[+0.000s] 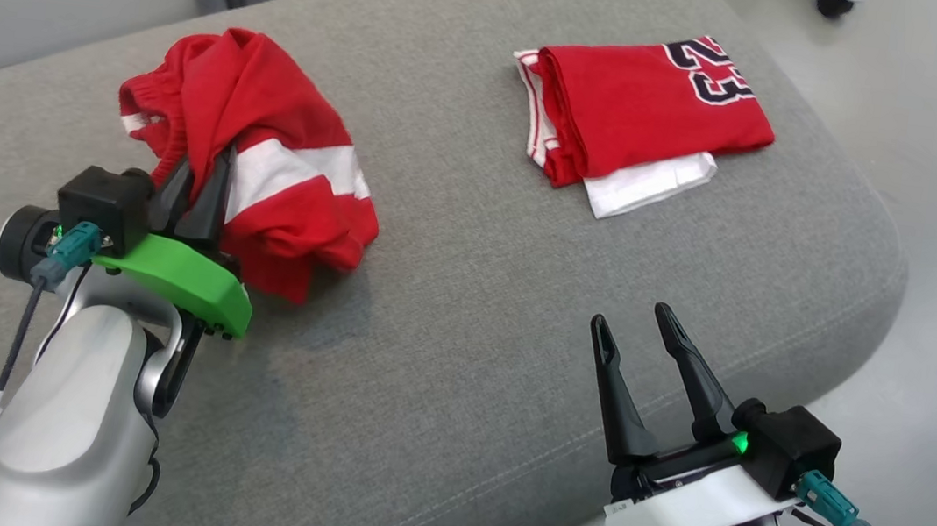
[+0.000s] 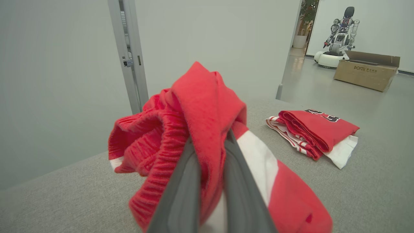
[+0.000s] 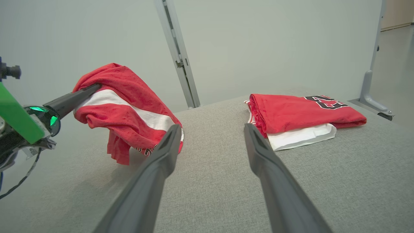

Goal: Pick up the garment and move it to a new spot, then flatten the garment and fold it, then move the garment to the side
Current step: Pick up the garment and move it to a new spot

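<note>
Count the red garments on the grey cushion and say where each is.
2. One crumpled red garment at the left, pinched by the left tool; one folded red jersey at the far right, atop white cloth. Its folds may hide more.

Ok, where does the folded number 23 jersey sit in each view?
Head view: folded jersey at upper right, on the grey cushion.
Left wrist view: folded jersey at middle right.
Right wrist view: folded jersey right of centre.
Shared landmark: the crumpled red garment clamped in the left gripper, left of the jersey in every view.
</note>
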Motion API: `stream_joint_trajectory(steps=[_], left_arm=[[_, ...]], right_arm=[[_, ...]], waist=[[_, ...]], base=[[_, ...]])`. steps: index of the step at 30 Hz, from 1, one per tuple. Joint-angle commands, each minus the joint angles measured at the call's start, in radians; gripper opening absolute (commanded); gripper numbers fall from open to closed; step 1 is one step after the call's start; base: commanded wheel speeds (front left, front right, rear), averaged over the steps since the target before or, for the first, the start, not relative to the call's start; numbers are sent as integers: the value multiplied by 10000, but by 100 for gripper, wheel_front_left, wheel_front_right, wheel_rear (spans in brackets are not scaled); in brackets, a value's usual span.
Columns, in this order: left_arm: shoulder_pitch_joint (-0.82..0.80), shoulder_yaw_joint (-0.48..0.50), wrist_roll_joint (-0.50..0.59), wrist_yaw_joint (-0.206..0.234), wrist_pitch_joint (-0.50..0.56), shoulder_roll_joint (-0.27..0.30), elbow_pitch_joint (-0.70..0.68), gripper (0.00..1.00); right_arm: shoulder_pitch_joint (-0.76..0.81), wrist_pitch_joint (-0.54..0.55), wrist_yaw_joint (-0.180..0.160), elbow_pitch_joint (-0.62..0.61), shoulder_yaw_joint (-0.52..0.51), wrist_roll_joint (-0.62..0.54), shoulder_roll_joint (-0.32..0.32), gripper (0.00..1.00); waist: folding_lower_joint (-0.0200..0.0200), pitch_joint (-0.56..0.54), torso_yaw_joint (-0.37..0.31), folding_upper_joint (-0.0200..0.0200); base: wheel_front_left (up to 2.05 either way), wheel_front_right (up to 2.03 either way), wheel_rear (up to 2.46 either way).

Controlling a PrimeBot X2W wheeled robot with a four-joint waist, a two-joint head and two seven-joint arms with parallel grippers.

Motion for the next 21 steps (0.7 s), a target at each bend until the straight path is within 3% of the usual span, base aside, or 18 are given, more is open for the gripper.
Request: stream_joint_trajectory(steps=[1,4,5,6,7,13,21], left_arm=[[-144,-25,81,44,-68,75,55,0],[-216,-112,269,106,-130,73,655,0],[-246,-157,353,106,-152,84,869,18],[-274,-169,386,134,-154,77,1088,55],[-312,-165,401,161,-158,58,1279,100],[-395,-95,358,39,-231,-111,1505,100],[829,794,-55,-39,-218,-206,-304,100]], right_arm=[[99,-42,-12,-58,17,28,0,100],[95,-42,-12,-149,49,56,0,100],[96,-42,-12,-171,60,55,2,100],[100,-42,-12,-183,74,54,0,100],[97,-42,-12,-200,77,55,-1,100],[30,-42,-12,-120,4,-76,-3,100],[-6,-42,-12,153,-169,-220,-7,100]], waist=[[1,471,-496,-1],[1,639,-610,-1],[1,680,-632,-1],[1,705,-644,-1],[1,728,-652,-1],[1,568,-216,-1],[1,-130,902,-1]], base=[[0,0,0],[0,0,0],[0,0,0],[0,0,0],[0,0,0],[0,0,0],[0,0,0]])
